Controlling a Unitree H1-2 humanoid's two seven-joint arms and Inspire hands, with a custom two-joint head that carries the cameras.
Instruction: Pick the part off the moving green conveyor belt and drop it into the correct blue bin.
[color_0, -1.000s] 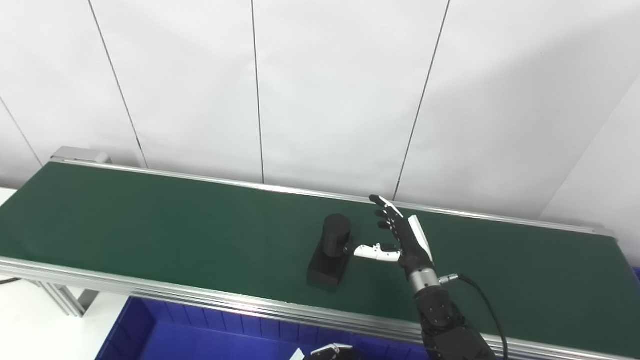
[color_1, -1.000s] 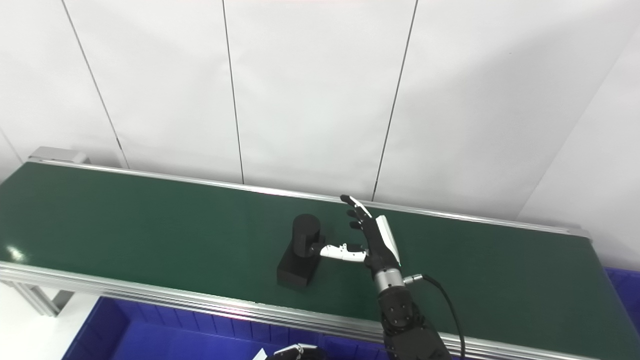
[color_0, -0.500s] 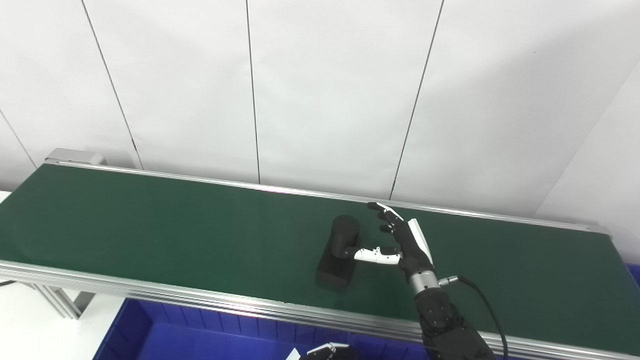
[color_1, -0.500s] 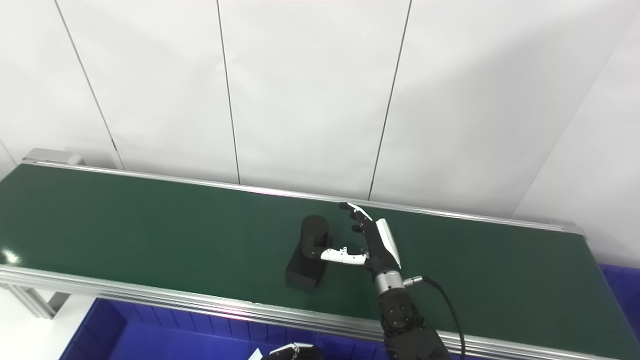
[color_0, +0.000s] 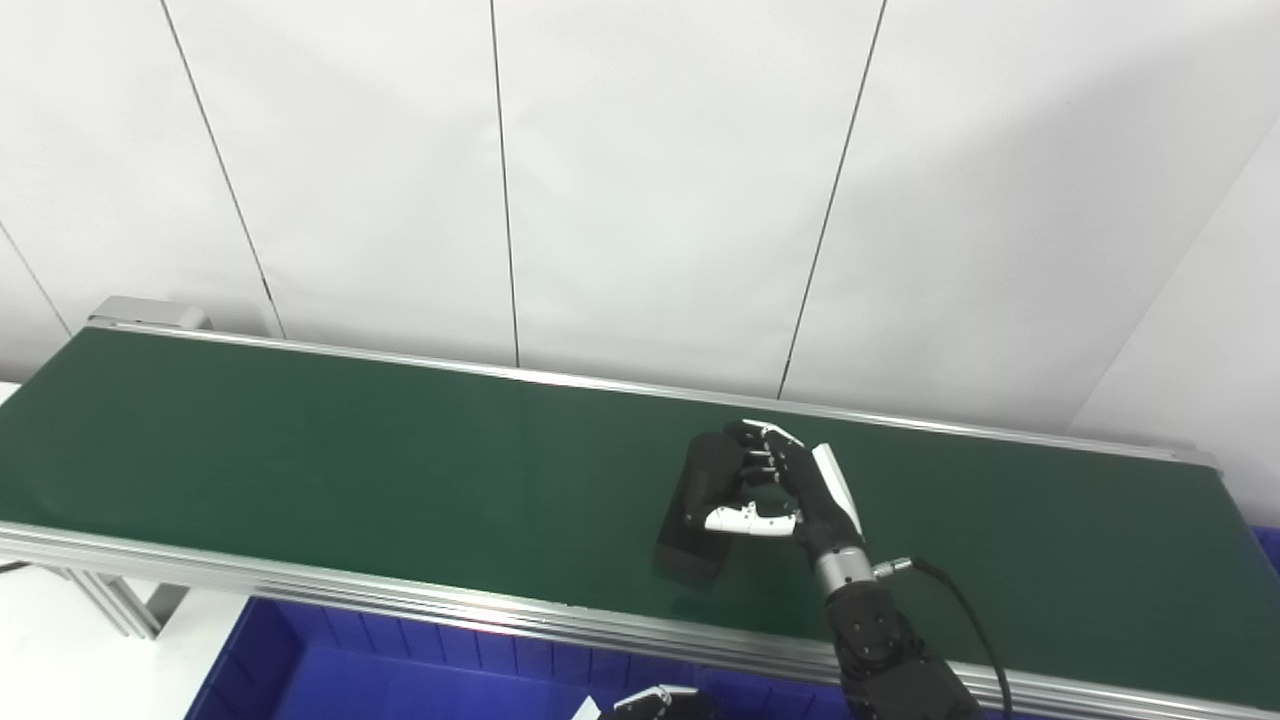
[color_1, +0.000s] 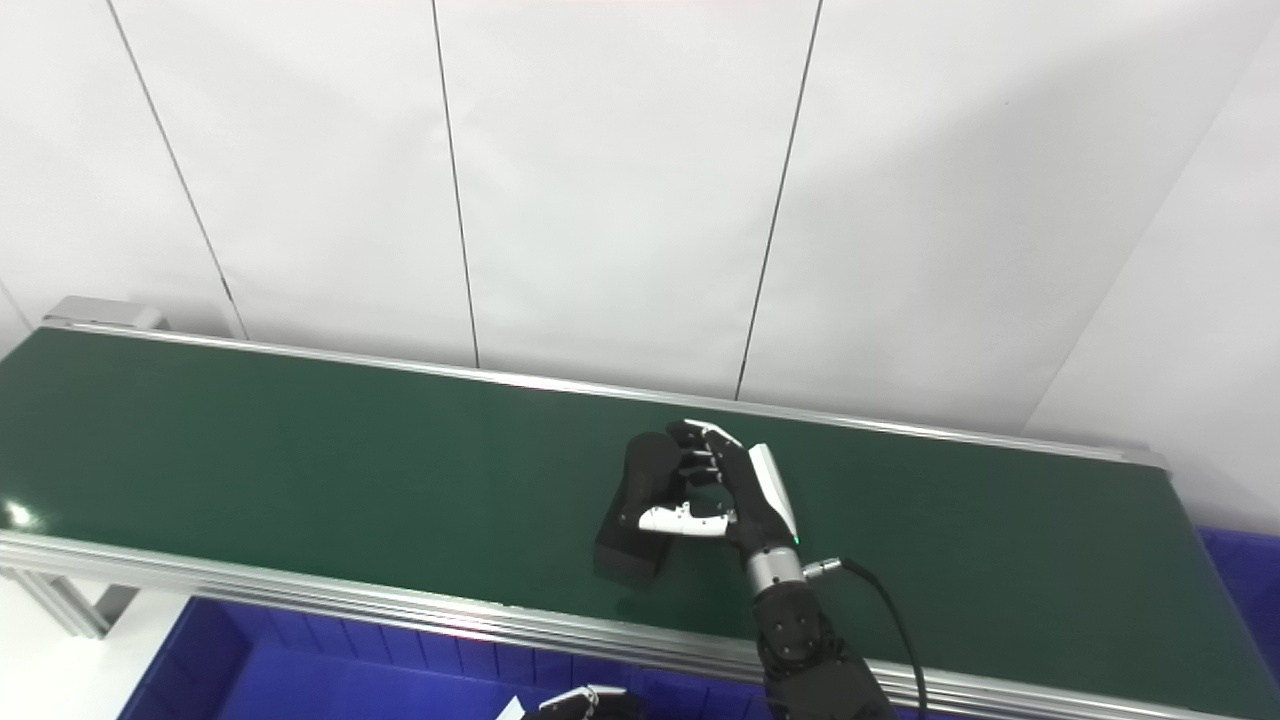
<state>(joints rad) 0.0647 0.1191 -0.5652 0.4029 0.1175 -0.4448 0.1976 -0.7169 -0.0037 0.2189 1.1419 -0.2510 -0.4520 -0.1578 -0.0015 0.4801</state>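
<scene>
A black part (color_0: 692, 535), a cylinder standing on a rectangular block, lies on the green conveyor belt (color_0: 300, 450) right of its middle. My right hand (color_0: 795, 490) reaches over the belt from the front. Its fingers (color_0: 757, 448) curl over the far side of the cylinder and its white thumb (color_0: 745, 520) presses the near side, so it is shut on the part. The part leans a little and its block rests on the belt. Only a sliver of my left hand (color_0: 655, 700) shows at the bottom edge, over the bin.
A blue bin (color_0: 400, 675) sits below the belt's front rail (color_0: 300, 585). The corner of another blue bin (color_1: 1245, 570) shows at the far right. White wall panels stand behind the belt.
The part rode the belt to the right into my right hand. The hand's fingers, spread before, have curled round the cylinder, and the part now leans.
</scene>
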